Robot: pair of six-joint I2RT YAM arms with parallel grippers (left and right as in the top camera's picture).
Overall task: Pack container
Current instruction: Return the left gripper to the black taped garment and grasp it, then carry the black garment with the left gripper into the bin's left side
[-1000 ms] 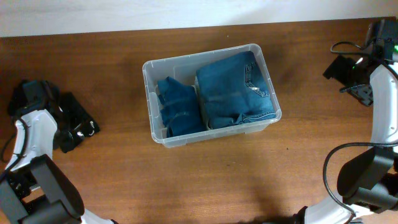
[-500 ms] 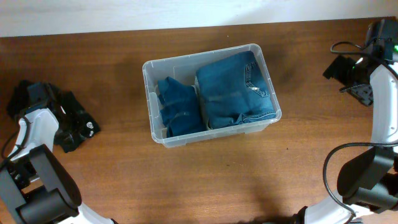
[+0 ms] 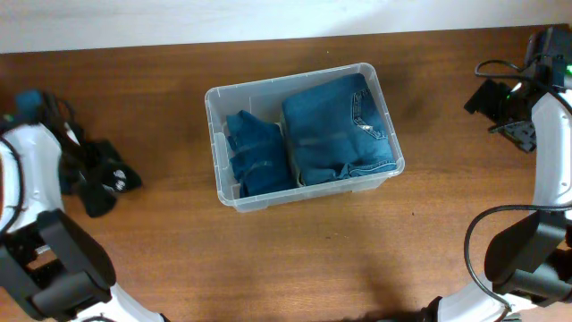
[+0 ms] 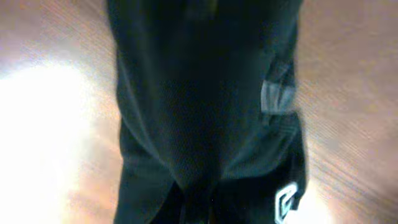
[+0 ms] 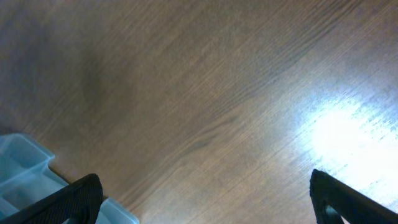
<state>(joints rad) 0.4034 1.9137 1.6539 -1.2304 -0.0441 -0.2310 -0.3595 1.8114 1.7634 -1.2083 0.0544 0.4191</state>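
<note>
Container (image 3: 213, 134) sat mid-worktop (image 3: 268, 259), slightly toward the back edge. Inside it, jeans (image 3: 335, 130) filled the right part and a second denim piece (image 3: 259, 156) lay in the left part, the two touching side by side. A cloth (image 3: 105, 179) lay on the worktop well left of the container, near the left edge.

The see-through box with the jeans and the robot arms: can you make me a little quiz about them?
1. True or false: the container is empty.
2. The right gripper is: A open, B shut on denim, C holding the container.
3. Fill in: the black garment lies ___ the container.
Key: 1 false; 2 A; 3 outside.
</note>
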